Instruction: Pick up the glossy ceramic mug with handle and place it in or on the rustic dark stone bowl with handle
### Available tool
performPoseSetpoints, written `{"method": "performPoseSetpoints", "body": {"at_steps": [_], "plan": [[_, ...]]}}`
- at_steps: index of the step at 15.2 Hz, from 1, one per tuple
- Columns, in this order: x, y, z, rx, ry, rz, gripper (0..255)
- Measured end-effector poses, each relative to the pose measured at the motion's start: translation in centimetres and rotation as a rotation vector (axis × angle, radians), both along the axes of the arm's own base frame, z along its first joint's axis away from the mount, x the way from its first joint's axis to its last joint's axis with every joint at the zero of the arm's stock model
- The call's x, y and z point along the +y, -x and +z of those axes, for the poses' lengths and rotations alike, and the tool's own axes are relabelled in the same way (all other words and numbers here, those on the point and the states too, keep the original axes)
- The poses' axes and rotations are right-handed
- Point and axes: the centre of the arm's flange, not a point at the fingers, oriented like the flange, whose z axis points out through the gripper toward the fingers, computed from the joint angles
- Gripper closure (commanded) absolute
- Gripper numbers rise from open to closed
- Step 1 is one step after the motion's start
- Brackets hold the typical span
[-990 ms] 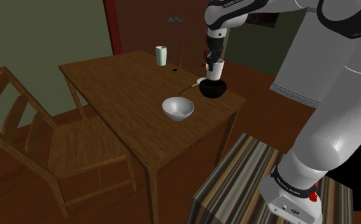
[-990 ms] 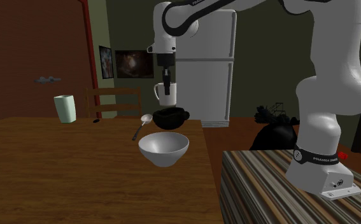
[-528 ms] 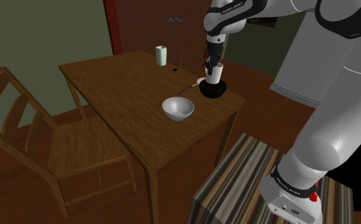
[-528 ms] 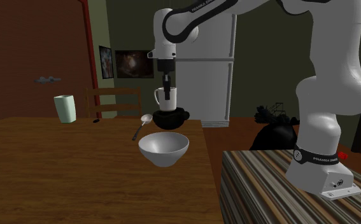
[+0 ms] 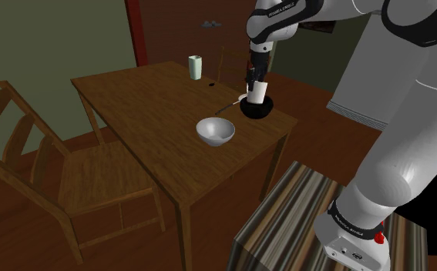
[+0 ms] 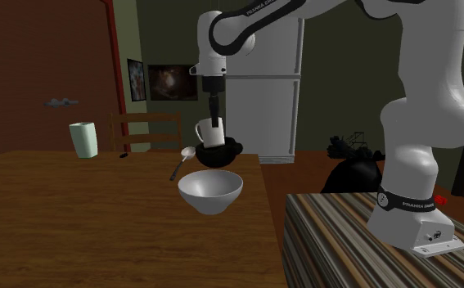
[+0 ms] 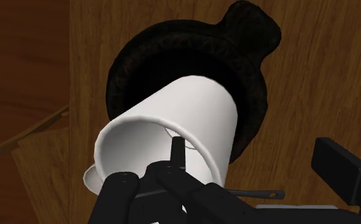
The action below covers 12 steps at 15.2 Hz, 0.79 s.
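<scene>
Wooden table [image 5: 147,115] carries pale grey bowl [image 5: 215,131], taken as landmark; spoon [image 5: 228,104] just beyond grey bowl, lying flat; pale green cup [image 5: 196,67] well beyond grey bowl, upright near table's far edge; small dark item [image 5: 212,83] beside cup, too small to name; wooden chair [image 5: 51,165] well to shoulder view's left of grey bowl; second chair [image 6: 146,129], white fridge [image 6: 271,106], framed picture [image 6: 172,83] all behind grey bowl in second exterior view.

Arm [image 5: 398,146] outstretched, jaws closed on white mug, downward.

Kitchen-dining corner of a home: wooden table [image 5: 155,162], chair [image 5: 93,173], tall fridge [image 6: 267,106] (framed picture [image 6: 173,83] beside it).
</scene>
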Motion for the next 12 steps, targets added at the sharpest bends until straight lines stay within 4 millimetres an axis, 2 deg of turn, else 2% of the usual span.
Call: {"method": "performPoseSetpoints", "body": {"at_steps": [2, 7, 12], "plan": [[0.0, 0.0, 0.0, 0.000, 0.000, 0.000, 0], [0.3, -0.1, 4.5, -0.001, 0.000, 0.000, 0], [0.3, -0.1, 5.0, 0.000, 0.000, 0.000, 0]]}}
